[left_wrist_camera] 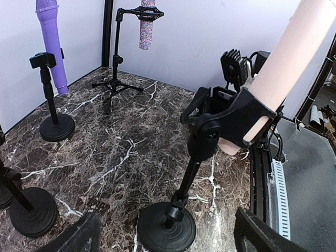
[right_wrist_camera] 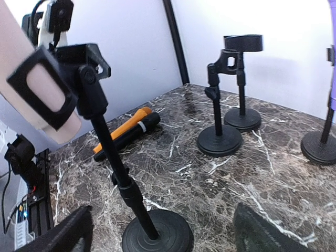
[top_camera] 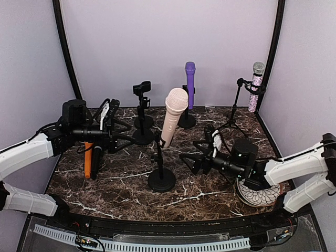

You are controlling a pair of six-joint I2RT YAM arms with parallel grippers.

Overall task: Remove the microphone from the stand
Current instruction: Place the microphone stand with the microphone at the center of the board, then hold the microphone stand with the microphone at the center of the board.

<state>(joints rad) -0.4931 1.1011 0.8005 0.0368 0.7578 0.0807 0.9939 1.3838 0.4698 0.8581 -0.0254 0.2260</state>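
Observation:
A pale pink microphone (top_camera: 171,118) sits tilted in the clip of a black round-base stand (top_camera: 161,178) at the table's middle. My left gripper (top_camera: 119,138) is open and empty, left of the stand. My right gripper (top_camera: 190,161) is open and empty, just right of the stand's pole. In the left wrist view the pink microphone (left_wrist_camera: 294,63) sits in the clip (left_wrist_camera: 231,118), with the open gripper (left_wrist_camera: 168,239) low before the base. In the right wrist view the microphone (right_wrist_camera: 21,79) and pole (right_wrist_camera: 113,157) are at the left, ahead of the open gripper (right_wrist_camera: 160,233).
A purple microphone (top_camera: 190,84) stands on a stand at the back. A glittery microphone (top_camera: 255,86) hangs on a tripod stand at the back right. Two empty stands (top_camera: 143,113) are behind the left gripper. An orange microphone (top_camera: 88,160) and a black one (top_camera: 97,163) lie at the left. A patterned disc (top_camera: 257,195) lies under the right arm.

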